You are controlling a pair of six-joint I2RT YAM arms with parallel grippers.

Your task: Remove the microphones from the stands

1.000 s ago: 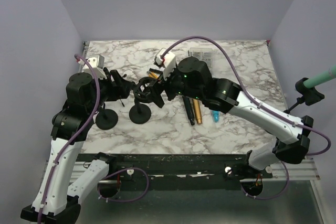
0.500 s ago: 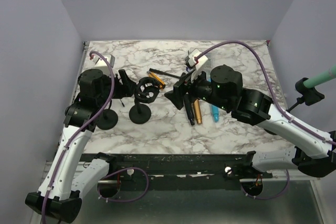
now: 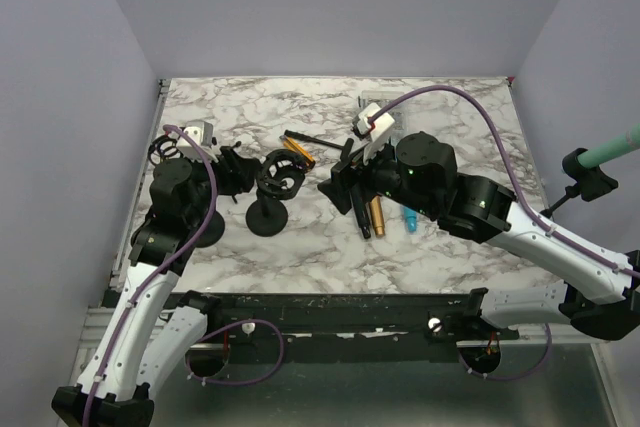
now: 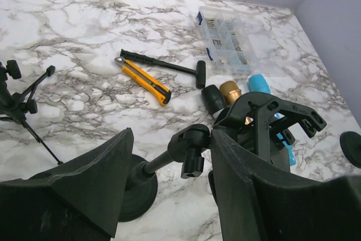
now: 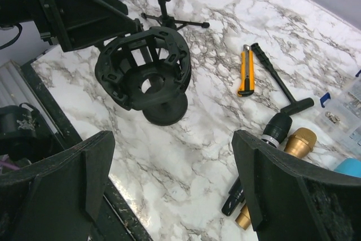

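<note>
Top external view: yellow utility knife point(image 3: 297, 154), black T-handle key point(image 4: 163, 64), clear plastic box point(image 4: 225, 38) behind. Black microphone point(image 3: 360, 219) lies on marble tabletop point(image 3: 470, 117) beside right pincer point(image 3: 334, 177), released wide; left pincer point(image 4: 172, 139) gapes astride black shock-mount stand point(image 3: 267, 219).

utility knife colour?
The knife is yellow-orange with black trim. It shows best in the left wrist view.

Left fingers point(image 4: 84, 196) partly apart, right fingers point(image 5: 282, 196) wide apart, wrists high and face-to-face
</note>
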